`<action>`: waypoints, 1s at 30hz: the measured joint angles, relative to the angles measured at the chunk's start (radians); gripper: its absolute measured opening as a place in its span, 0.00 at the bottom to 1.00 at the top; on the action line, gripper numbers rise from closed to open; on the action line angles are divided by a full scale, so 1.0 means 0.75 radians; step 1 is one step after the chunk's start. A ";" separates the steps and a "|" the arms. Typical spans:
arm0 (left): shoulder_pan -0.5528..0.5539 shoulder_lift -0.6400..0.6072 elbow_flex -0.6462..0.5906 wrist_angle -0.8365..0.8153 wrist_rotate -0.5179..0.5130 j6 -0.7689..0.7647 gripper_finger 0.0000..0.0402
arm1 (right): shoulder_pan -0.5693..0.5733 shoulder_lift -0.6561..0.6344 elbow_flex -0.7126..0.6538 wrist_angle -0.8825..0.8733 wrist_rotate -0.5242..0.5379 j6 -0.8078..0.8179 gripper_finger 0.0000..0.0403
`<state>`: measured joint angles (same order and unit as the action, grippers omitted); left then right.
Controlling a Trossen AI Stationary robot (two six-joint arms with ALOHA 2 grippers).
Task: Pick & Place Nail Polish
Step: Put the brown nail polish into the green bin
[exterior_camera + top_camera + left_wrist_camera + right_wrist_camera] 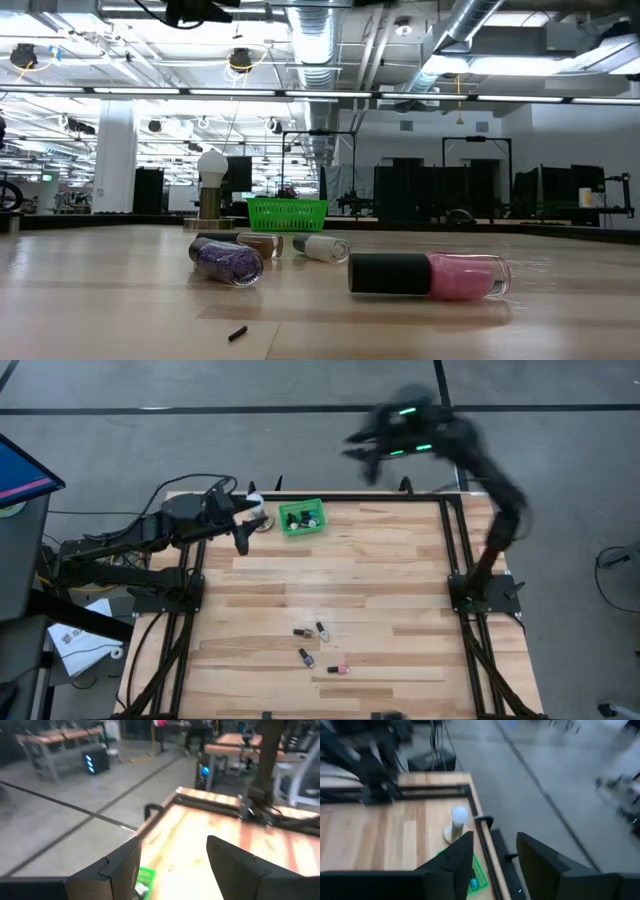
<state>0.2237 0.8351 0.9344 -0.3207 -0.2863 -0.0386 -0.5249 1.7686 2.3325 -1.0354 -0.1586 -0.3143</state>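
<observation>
Dark fingers [465, 865] of right gripper [372, 452] parted, empty, raised at upper centre | left gripper [243, 532] parted beside green basket [302, 518] | bottles [318, 648] lie lower centre | descent should be centred over one bottle.

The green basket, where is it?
In the high view, the green basket sits at the table's far edge, left of centre, beside the white bulb and the left gripper.

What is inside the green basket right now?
The green basket holds a few small bottles, dark and blue ones showing in the high view. Its wall hides the contents in the low view, so an exact count isn't possible.
</observation>
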 joint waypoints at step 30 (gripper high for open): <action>-0.428 0.566 -0.502 0.621 0.458 -0.099 0.55 | -0.088 -1.456 -0.747 -0.245 -0.097 0.161 0.14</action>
<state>-0.0971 1.2597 0.5579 0.1452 0.0570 -0.1127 -0.5910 0.6767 1.7722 -1.2192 -0.2311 -0.1932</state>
